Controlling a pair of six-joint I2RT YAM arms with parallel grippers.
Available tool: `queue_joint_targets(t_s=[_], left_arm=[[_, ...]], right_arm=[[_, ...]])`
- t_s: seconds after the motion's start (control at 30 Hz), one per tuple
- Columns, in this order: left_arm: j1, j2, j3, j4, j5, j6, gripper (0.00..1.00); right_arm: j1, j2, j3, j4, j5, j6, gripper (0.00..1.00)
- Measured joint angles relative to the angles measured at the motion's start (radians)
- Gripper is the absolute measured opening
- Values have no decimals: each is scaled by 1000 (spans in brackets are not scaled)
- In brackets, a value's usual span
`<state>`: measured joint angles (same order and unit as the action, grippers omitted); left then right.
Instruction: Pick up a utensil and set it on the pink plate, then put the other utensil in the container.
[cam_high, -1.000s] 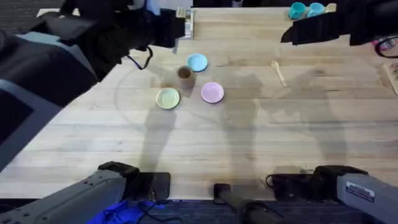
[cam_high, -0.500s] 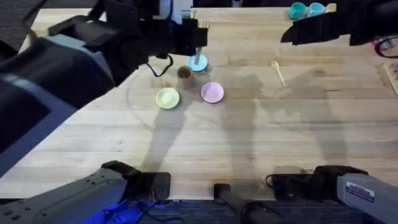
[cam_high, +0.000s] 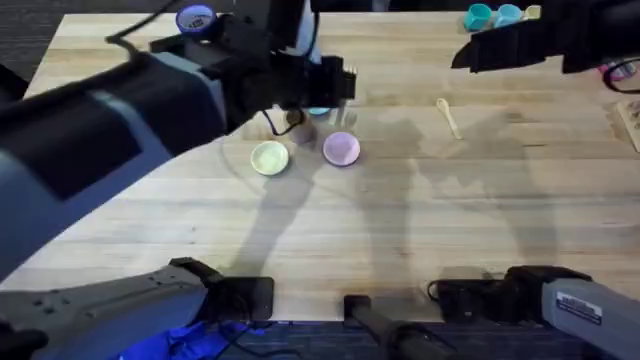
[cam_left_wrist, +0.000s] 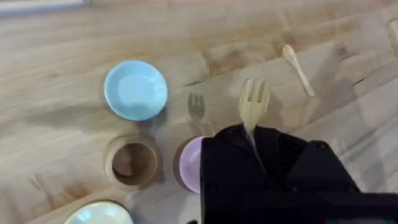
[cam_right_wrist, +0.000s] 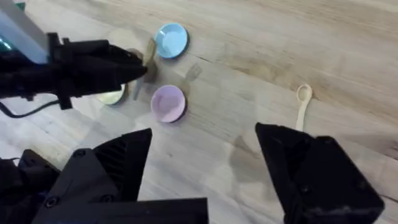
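A: The left claw (cam_left_wrist: 252, 134) is pinching the fork (cam_left_wrist: 254, 104) by its handle, tines pointing out ahead, held in the air above the table (cam_high: 420, 230). The pink plate (cam_left_wrist: 189, 163) sits just under and beside it, partly hidden by the claw body.

B: So the step is setting the fork down on that plate. How to do it well?

A: I'd bring the tines over the plate's middle, lower until the fork nearly lies flat, then release, so it doesn't tip off the rim.

B: What's close by?

A: The tan container (cam_left_wrist: 131, 161) stands just beside the pink plate, the light blue plate (cam_left_wrist: 135, 89) beyond it, and the pale yellow plate (cam_high: 269, 157) on the other side. They're crowded, so a crooked descent could knock the container.

B: And the spoon?

A: The spoon (cam_high: 448, 116) lies on the table well apart, to the right. The right claw (cam_right_wrist: 202, 155) hovers spread wide, holding nothing.
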<state>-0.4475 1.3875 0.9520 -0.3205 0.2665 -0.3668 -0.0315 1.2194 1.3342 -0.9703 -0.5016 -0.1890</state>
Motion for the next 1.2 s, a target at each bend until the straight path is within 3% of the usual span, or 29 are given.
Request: queue_joint_targets(t_s=[0.3, 0.53, 0.7, 0.93, 1.2], left_arm=[[-19, 109, 0, -108, -3, -53, 42], [-102, 113, 0, -140, -137, -76, 42], [-111, 116, 12, -220, -206, -100, 38], [-119, 207, 138, -279, -262, -112, 37], [-173, 308, 231, -315, -265, -113, 37]], right_arm=[[0, 0, 0, 0, 0, 0, 996], [0, 0, 0, 0, 0, 0, 996], [0, 0, 0, 0, 0, 0, 996], [0, 0, 0, 0, 0, 0, 996], [0, 0, 0, 0, 0, 0, 996]])
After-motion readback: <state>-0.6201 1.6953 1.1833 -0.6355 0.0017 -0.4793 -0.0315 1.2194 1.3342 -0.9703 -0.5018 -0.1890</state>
